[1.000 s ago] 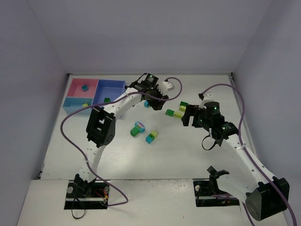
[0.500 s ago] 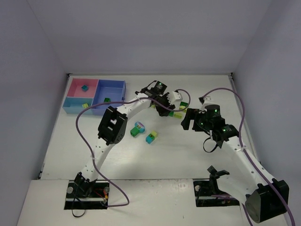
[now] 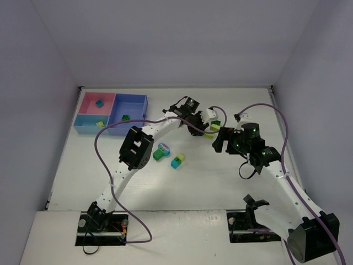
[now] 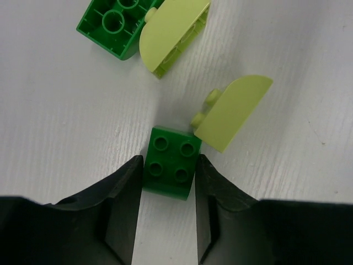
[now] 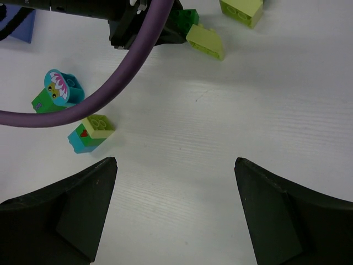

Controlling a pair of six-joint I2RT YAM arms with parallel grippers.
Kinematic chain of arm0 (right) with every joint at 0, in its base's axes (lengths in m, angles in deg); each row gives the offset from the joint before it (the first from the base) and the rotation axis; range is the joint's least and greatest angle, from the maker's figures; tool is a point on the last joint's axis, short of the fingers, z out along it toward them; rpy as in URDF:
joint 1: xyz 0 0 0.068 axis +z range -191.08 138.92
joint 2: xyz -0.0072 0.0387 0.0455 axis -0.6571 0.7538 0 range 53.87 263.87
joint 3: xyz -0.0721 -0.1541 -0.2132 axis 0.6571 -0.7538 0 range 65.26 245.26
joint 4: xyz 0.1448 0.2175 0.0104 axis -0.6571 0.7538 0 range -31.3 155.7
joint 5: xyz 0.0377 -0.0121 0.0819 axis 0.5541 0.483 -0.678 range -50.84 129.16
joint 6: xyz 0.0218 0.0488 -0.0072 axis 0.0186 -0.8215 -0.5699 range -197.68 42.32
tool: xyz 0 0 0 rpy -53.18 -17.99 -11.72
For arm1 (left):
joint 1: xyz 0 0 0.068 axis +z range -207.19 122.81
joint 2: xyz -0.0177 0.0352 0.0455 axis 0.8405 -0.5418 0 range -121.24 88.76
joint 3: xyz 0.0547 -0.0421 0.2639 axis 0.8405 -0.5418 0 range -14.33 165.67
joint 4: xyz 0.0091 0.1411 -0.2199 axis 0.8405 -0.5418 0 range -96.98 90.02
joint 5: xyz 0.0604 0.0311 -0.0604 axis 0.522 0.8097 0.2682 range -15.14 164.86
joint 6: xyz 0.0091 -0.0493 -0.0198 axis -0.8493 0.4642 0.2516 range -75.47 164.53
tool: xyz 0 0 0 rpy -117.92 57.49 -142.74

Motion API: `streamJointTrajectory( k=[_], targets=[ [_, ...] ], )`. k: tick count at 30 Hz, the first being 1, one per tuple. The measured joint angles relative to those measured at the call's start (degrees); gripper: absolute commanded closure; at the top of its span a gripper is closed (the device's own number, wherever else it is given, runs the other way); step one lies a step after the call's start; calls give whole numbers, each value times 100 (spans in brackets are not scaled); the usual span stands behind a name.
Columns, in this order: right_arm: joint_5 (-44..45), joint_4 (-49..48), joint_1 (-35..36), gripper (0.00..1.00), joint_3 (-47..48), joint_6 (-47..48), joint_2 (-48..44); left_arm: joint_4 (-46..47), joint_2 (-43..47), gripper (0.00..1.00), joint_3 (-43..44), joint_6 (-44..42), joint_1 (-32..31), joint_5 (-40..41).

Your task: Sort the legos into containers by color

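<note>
My left gripper [image 4: 169, 172] has swung right and closed onto the dark green brick [image 4: 171, 159] (pads pinching both its sides), so it can lift toward the medium-blue tray [image 3: 135, 109].

Flat, studs-up dark green lego [image 4: 170, 161] beside tipped yellow-green lego [image 4: 231, 113].

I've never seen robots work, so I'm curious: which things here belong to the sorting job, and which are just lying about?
Job: dark green square plastic brick; yellow-green curved plastic bricks; teal-and-yellow-green brick pair; pink plastic tray; light-blue tray; medium-blue tray.
Just lying about: purple cable; white wood-grain table.
</note>
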Motion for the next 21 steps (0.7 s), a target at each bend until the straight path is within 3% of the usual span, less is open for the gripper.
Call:
streamJointTrajectory(
  k=[4,13,16,21],
  targets=[
    [-42,0,-4,16,-13,2,-35,334,188,86,-415,9,4,-57],
    [-52,4,-22,16,-22,-7,-35,748,1687,89,-2507,608,138,35],
    [-7,-2,-31,16,-20,-35,-4,975,2435,89,-3049,1169,439,251],
    [105,-63,-31,16,-9,-149,332,1370,3716,89,-3569,2090,1458,1182]
  ],
)
